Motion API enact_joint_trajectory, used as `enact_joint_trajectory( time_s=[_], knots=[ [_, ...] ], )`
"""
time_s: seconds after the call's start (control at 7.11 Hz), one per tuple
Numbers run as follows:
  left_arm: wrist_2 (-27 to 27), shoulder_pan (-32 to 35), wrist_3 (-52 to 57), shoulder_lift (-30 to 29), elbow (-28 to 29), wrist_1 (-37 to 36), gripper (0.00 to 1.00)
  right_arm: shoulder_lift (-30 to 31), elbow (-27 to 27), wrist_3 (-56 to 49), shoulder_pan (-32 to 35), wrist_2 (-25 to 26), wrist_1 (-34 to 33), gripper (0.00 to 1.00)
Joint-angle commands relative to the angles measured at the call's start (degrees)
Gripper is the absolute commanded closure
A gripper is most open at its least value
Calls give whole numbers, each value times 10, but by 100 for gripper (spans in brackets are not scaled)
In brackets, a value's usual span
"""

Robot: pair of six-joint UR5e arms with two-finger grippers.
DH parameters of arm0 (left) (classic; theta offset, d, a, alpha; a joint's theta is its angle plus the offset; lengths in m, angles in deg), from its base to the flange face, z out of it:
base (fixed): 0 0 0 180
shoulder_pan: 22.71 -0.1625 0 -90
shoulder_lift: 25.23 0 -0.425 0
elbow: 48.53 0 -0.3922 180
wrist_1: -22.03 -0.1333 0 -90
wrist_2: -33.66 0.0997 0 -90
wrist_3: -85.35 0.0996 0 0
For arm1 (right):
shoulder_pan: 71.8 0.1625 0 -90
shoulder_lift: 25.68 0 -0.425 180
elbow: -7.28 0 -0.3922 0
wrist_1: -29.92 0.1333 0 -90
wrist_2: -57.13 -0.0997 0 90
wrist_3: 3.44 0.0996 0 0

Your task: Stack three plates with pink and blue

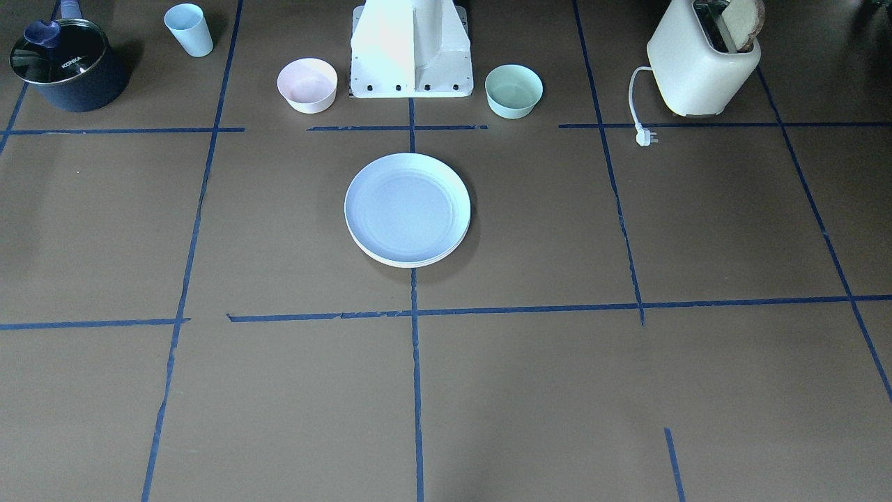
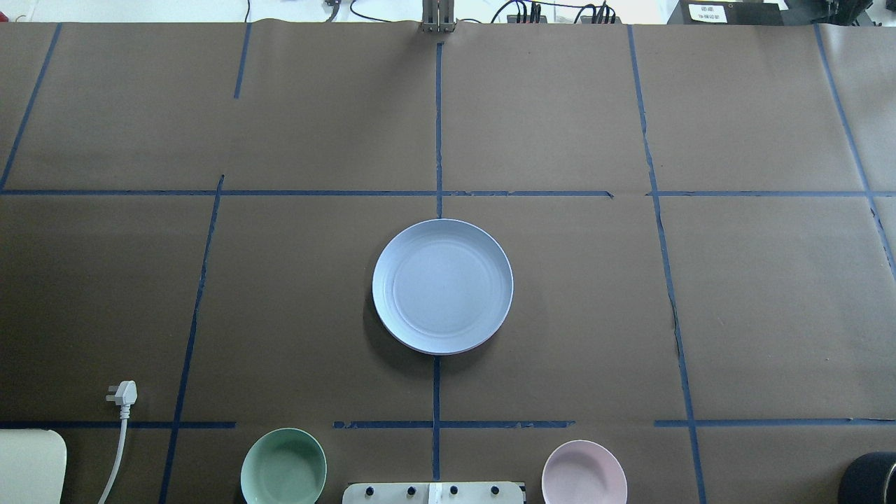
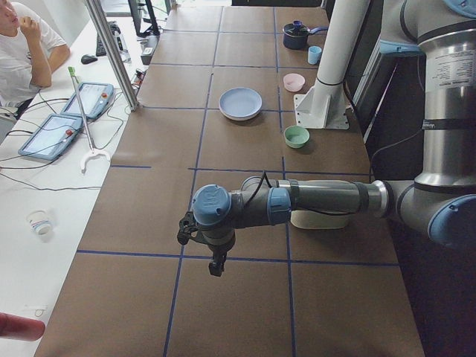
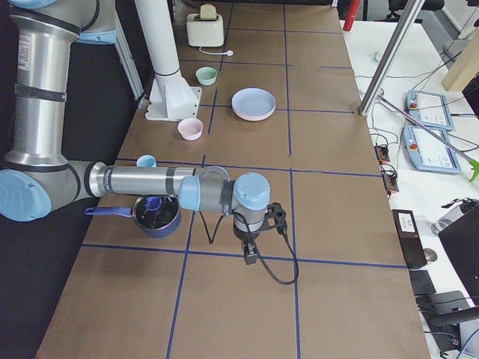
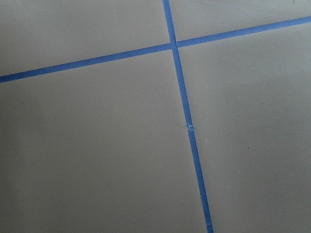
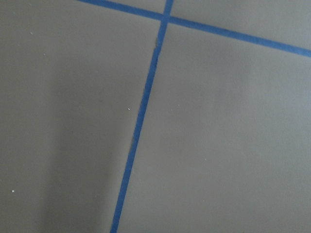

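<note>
A light blue plate [image 2: 442, 285] lies at the middle of the brown-papered table [image 2: 315, 126], over a blue tape line [image 2: 438, 126]. A thin paler rim [image 2: 448, 352] shows under its near side (what lies beneath cannot be told). Along the near edge, a mint-green bowl [image 2: 283, 467] and a pink bowl [image 2: 584, 472] flank the white base plate [image 2: 434, 493]. Both bowls are upright and well apart from the plate. Toward the near-left corner, a white plug [image 2: 124, 393] lies flat on its cord [image 2: 112, 462], beside a white rounded appliance [image 2: 31, 465]. A dark round object [image 2: 868, 477] sits at the near-right corner.
</note>
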State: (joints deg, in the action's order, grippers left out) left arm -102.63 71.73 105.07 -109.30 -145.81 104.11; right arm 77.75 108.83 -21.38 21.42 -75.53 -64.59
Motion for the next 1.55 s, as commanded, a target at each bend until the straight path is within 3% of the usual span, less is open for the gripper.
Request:
enact_joint_trajectory(
  time_s=[0.0, 1.41],
  knots=[
    [1, 0, 1, 3, -3, 1, 0, 7, 1, 2, 6, -6, -1, 0],
    [0, 0, 1, 10, -4, 2, 0, 7, 0, 0, 6, -17, 0, 0]
  ],
)
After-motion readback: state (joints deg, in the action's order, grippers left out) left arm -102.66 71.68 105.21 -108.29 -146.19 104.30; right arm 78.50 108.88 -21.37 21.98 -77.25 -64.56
